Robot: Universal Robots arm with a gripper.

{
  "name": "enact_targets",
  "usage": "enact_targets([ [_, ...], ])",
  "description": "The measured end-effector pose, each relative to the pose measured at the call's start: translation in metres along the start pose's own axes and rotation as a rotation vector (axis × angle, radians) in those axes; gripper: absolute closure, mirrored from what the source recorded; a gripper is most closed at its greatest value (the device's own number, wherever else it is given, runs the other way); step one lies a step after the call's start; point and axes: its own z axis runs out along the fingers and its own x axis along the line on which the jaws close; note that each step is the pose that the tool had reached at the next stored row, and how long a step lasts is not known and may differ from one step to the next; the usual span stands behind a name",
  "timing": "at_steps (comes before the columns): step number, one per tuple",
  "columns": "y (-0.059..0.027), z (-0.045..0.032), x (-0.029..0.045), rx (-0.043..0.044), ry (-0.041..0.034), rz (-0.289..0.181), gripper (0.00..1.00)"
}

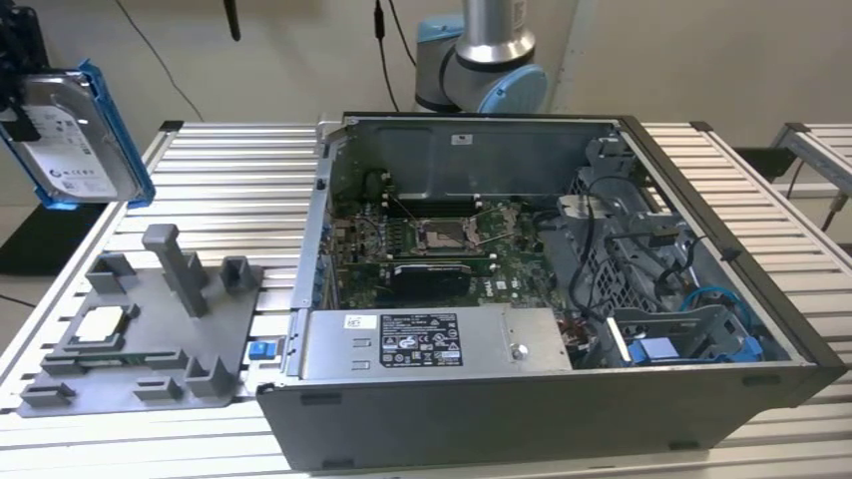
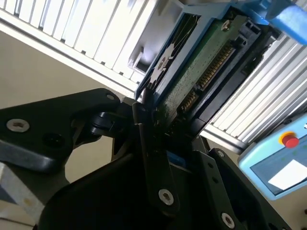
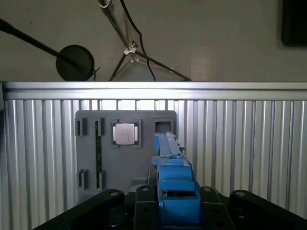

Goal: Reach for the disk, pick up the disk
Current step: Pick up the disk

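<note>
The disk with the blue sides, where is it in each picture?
Exterior view: the disk hangs high at the exterior view's left, label showing.
Second wrist view: the disk shows its green board, clamped in the gripper.
First wrist view: the disk is edge-on, blue rail toward the camera.
Shared landmark: the slatted table.

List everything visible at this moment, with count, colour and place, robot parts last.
disk: one, silver-grey with blue rails, held in the air at the exterior view's left
computer case: one, dark grey, open, on the table
motherboard: one, green, inside the case
power supply box: one, grey with a sticker, inside the case
fixture tray: one, grey, on the table beside the case
chip: one, silver, seated in the tray
table: one, silver, slatted
teach pendant: one, light blue with a red button, past the table's edge
gripper: one, black, shut on the disk
arm: one, silver and light blue, behind the case
</note>
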Motion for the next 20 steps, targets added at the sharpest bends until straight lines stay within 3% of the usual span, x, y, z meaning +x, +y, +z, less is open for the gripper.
enact_targets([
  [20,0.0003,-0.0654,0.0000,0.0001,-0.0001,0.000,1.00],
])
